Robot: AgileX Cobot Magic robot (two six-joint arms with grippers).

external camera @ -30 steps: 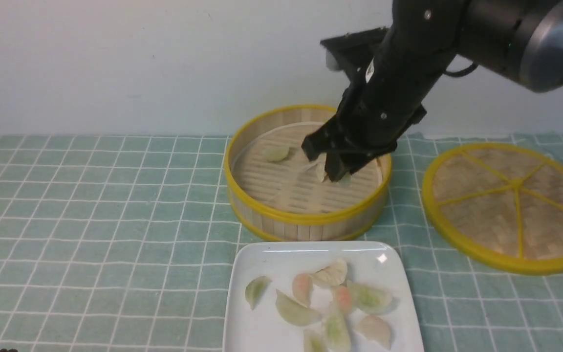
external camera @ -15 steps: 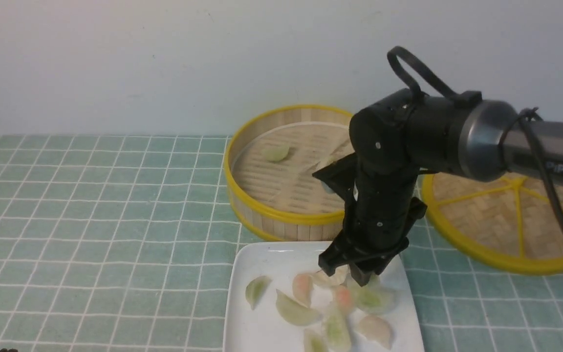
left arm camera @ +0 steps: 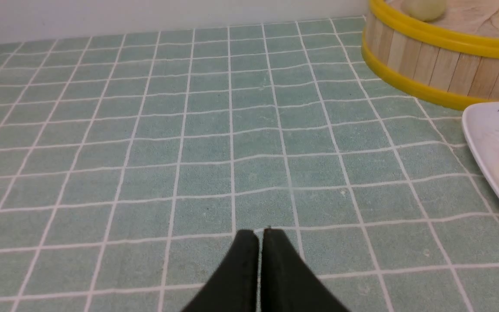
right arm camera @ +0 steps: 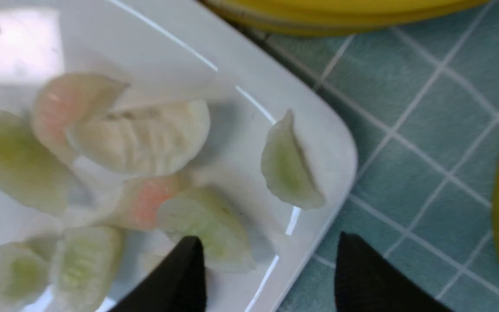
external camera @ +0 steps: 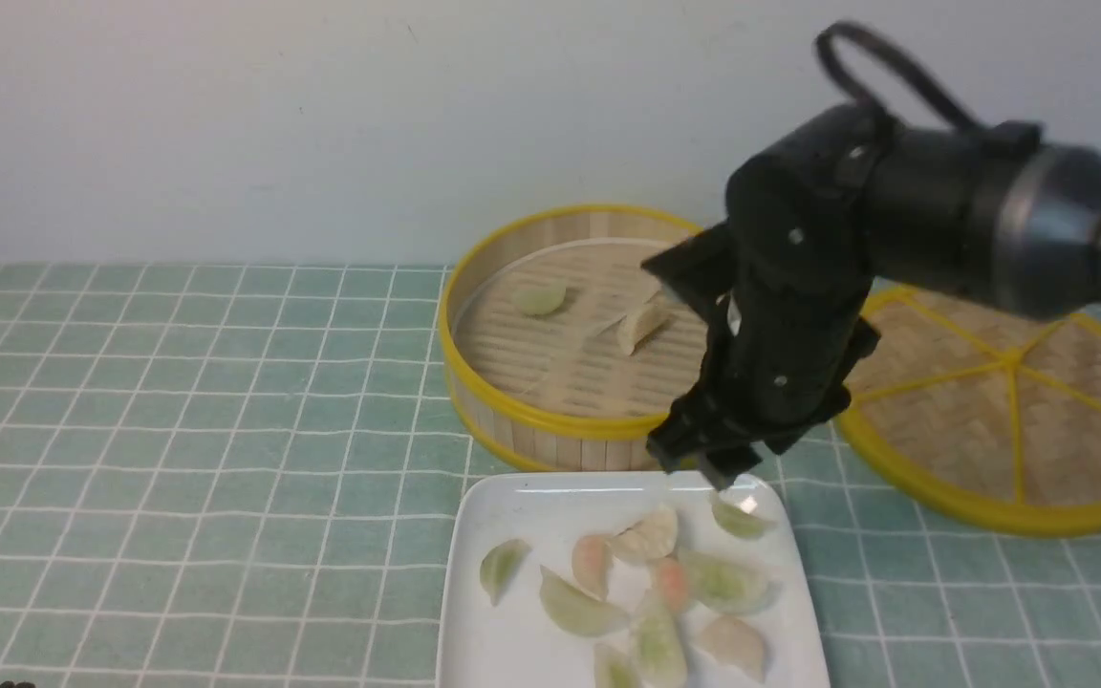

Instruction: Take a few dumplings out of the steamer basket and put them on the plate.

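With several dumplings [external camera: 579,607] lying on the plate [external camera: 503,650], two more sit in the steamer basket [external camera: 598,425] just beyond it: a greenish one toward the left, a pale one near the middle. One small green dumpling [right arm camera: 290,164] is alone near a plate corner; others are bunched, some touching.

Right gripper [right arm camera: 271,264]: fingers well apart, nothing between them but a view of plate and surface. In the front view it hangs above the plate's far edge, clear of the dumplings. Left gripper [left arm camera: 261,236]: fingertips together, nothing held, over bare surface.

Surface [external camera: 178,459] is covered in green check with white lines. Woven lid [external camera: 952,382], yellow rim and spokes, lies right of the basket, partly hidden by the right arm [external camera: 952,201]. Plain pale wall [external camera: 273,124] behind.
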